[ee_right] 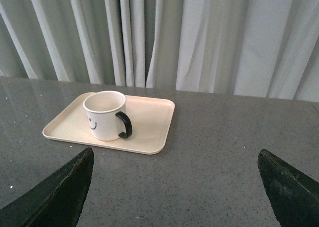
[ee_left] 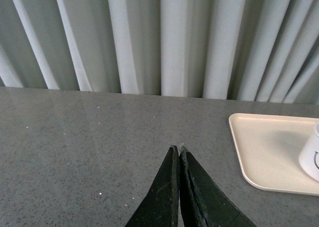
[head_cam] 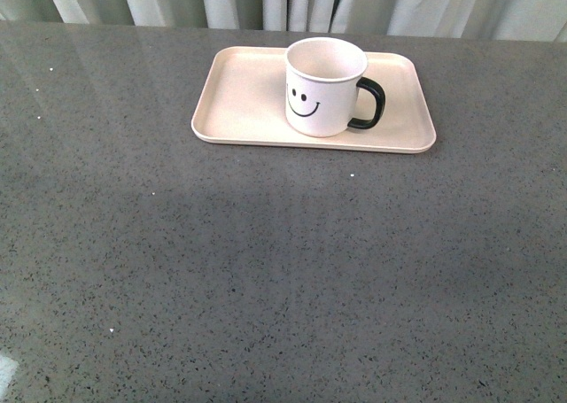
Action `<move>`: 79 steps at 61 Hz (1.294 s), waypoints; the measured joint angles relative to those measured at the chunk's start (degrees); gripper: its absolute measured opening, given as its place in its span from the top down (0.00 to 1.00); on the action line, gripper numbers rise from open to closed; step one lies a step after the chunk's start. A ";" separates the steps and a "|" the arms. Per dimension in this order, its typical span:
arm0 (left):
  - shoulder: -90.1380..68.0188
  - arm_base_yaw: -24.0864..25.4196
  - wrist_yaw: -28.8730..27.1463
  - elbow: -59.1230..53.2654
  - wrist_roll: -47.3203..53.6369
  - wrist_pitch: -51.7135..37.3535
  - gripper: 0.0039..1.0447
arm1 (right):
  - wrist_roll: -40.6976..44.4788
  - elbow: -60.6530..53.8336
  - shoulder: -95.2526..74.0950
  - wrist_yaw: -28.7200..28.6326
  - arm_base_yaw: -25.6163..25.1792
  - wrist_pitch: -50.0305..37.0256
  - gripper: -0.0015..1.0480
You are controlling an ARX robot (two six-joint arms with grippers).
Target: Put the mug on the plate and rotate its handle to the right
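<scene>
Mug (head_cam: 324, 89) stands upright on plate (head_cam: 239, 102), handle (head_cam: 370, 104) pointing to my right. I judge the task done. Left gripper (ee_left: 178, 154) pressed together, right gripper (ee_right: 174, 154) spread wide, both well apart from mug. Next: only keep arms clear, no regrasp.

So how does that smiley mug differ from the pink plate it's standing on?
The mug is white, round and tall; the plate is pale pink, flat and rectangular with rounded corners. The mug carries a black smiley face and a black handle; the plate is plain. The plate is much wider than the mug. Both are pale in colour.
</scene>
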State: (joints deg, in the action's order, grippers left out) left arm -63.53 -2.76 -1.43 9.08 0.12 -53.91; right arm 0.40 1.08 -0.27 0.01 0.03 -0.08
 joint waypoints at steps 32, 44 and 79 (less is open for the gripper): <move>19.85 2.62 1.44 -7.80 0.00 12.15 0.99 | 0.00 0.00 0.00 0.00 0.00 0.00 0.09; 27.56 2.62 1.44 -8.31 0.00 18.97 0.99 | 0.00 0.00 0.00 0.00 0.00 0.00 0.09; 45.24 2.62 1.44 -8.33 0.00 35.56 0.99 | 0.00 0.00 0.00 0.00 0.00 0.00 0.09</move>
State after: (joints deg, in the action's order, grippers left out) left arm -18.28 -0.14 0.01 0.75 0.12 -18.35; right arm 0.40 1.08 -0.27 0.01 0.03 -0.08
